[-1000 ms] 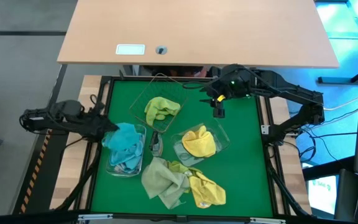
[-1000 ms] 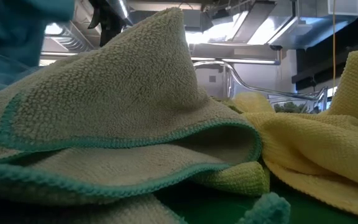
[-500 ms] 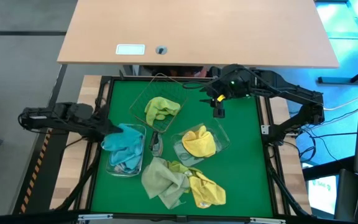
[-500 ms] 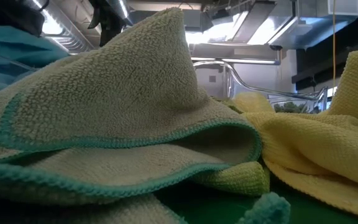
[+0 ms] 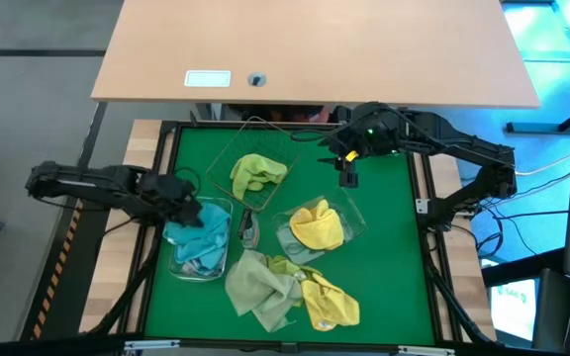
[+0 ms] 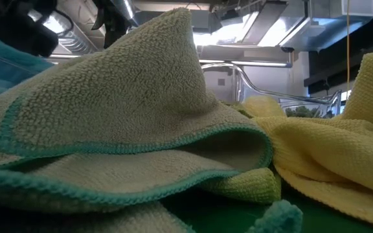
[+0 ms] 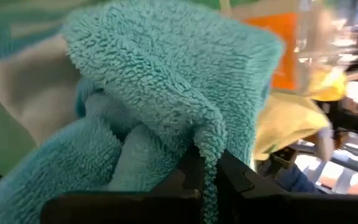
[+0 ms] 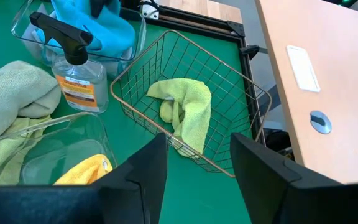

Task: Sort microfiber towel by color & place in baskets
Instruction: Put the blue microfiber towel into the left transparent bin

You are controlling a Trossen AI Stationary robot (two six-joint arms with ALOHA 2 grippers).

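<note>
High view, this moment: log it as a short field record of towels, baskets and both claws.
left claw: shut on teal towel, over left clear tub
right claw: open, empty, hovering at mat's far side
wire basket: holds lime green towel
right clear tub: holds yellow towel
unsorted pile: olive and yellow towels, near edge
spray bottle: between tubs

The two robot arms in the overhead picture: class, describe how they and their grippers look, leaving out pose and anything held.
Both arms are dark, jointed and slim. The right arm shows a small green light near its wrist and has dark cables hanging by its base. The right gripper has two broad, flat black fingers. The left gripper is equally dark and boxy.
</note>
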